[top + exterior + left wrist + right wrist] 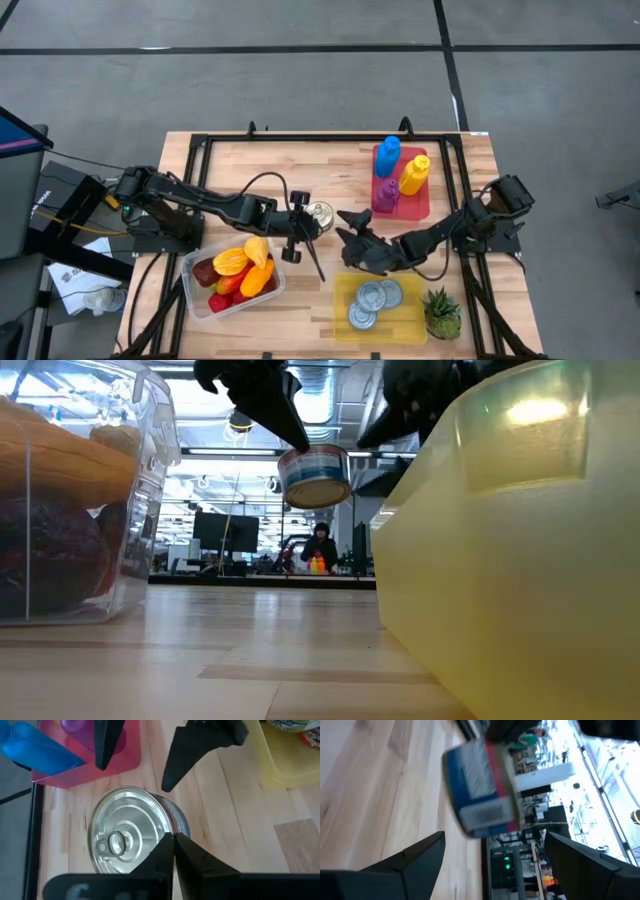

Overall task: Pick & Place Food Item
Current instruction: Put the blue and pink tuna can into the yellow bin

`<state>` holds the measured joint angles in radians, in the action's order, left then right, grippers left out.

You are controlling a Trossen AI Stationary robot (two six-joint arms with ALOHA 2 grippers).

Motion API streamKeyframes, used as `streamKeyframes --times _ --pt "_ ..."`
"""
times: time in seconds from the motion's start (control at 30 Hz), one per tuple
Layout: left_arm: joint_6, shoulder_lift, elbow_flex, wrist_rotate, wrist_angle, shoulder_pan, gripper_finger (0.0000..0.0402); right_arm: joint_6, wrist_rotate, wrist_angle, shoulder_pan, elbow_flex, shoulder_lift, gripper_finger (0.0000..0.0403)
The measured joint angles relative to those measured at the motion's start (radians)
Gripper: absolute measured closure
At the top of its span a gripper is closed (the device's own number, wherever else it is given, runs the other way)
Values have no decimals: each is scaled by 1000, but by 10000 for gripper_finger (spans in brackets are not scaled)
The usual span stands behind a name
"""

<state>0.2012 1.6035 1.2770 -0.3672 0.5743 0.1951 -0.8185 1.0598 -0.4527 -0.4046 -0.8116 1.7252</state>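
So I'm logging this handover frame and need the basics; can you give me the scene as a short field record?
left gripper: shut, pinching the rim of the can
can: lifted off the table, tilted
right gripper: open, jaws just short of the can, not touching
yellow bin: holds three more cans
clear tub: holds fruit
red tray: holds bottles
plant: beside the yellow bin

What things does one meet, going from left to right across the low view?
Clear container of fruit → left gripper holding the can in the air → right gripper → yellow tray.
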Motion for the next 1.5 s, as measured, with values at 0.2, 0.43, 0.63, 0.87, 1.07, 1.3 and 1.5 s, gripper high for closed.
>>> streamKeyframes --times 0.2,0.43,0.63,0.87,1.07,1.3,1.5 --pt "1 0 0 -1 -5 0 401 -108 -58 -91 0 0 -1 72" --pt "2 0 0 5 -13 0 401 -140 -112 -104 27 0 -1 72" --pt "3 0 0 16 -27 0 401 -169 -173 -114 54 0 -1 72" --pt "21 0 0 46 -70 0 401 -193 -198 -126 87 0 -1 86" --pt "24 0 0 60 -87 -2 401 -204 -203 -120 81 0 -1 168" --pt "30 -2 1 70 -95 -16 401 -209 -195 -107 57 2 0 222" --pt "55 -23 2 63 -94 -16 394 -206 -123 -111 37 -3 -1 222"
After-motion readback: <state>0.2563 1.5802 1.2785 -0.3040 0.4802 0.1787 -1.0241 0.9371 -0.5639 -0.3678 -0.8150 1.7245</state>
